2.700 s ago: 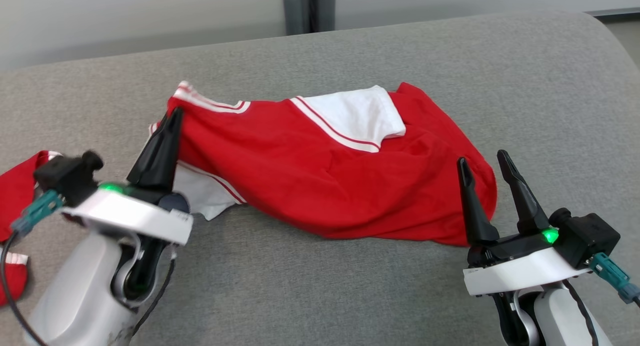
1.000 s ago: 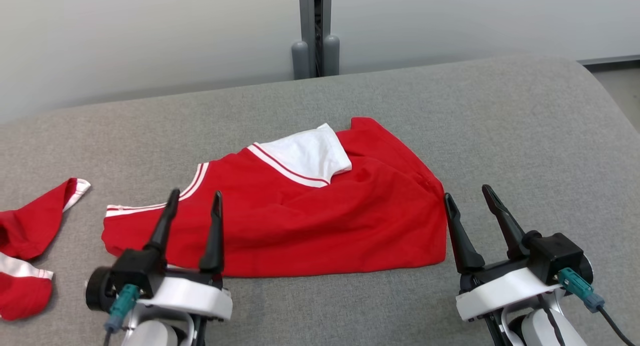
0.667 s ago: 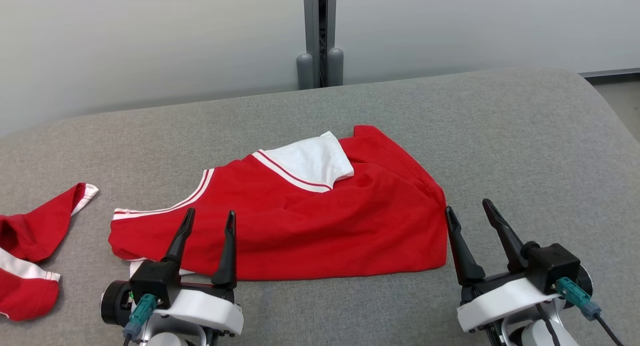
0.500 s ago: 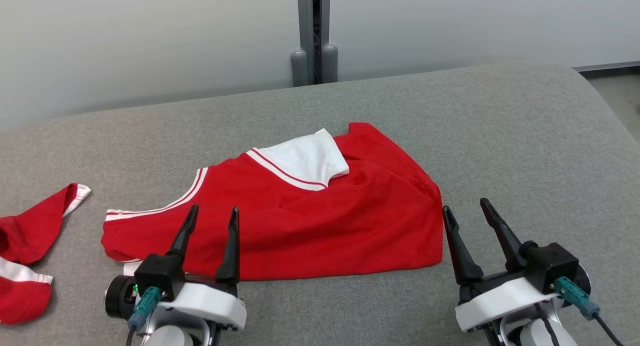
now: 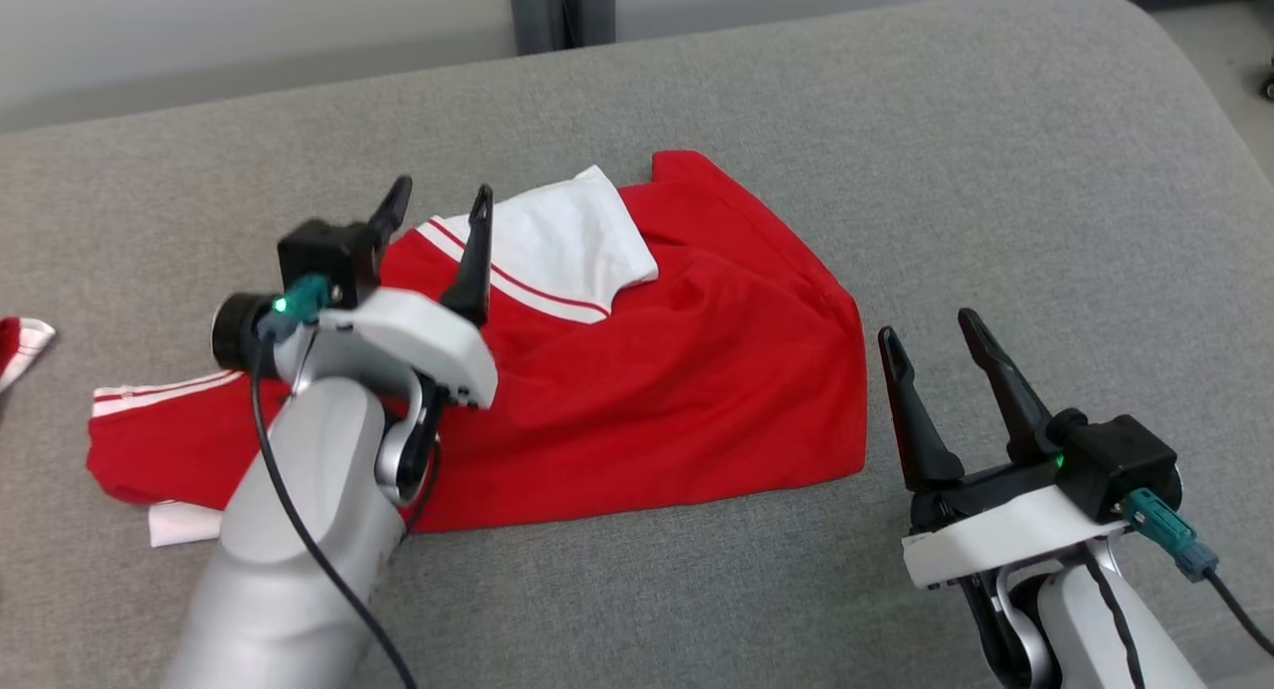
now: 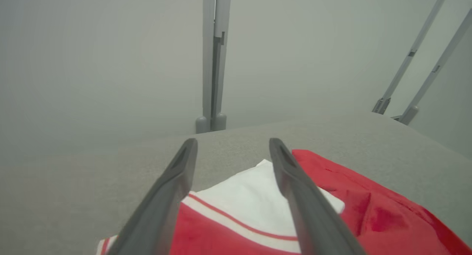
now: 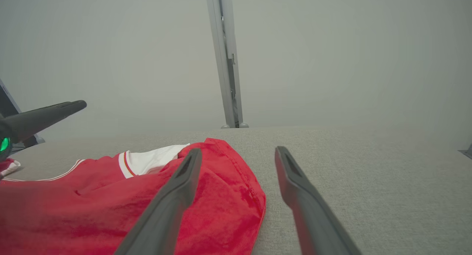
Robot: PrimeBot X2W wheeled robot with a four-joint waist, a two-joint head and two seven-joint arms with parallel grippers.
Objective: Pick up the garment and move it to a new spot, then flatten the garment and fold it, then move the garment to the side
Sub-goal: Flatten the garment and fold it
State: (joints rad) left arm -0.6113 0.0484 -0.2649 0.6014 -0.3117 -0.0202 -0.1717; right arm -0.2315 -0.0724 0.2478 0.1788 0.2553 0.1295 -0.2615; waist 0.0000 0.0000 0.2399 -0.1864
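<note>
Above garment (image 5: 677,390), left gripper (image 5: 443,186) agape (right gripper (image 5: 927,324) too); head view adds white underlayer (image 5: 184,522).

I see a grey fabric surface (image 5: 995,171), a pale wall (image 6: 92,63) behind it, 1 upright grey post (image 6: 214,63), 2 slanted struts (image 6: 409,58).

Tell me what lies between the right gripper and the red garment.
Nothing but a narrow strip of bare grey cushion, seen in the head view. The right gripper, fingers open, stands just beside the garment at its right edge.
</note>
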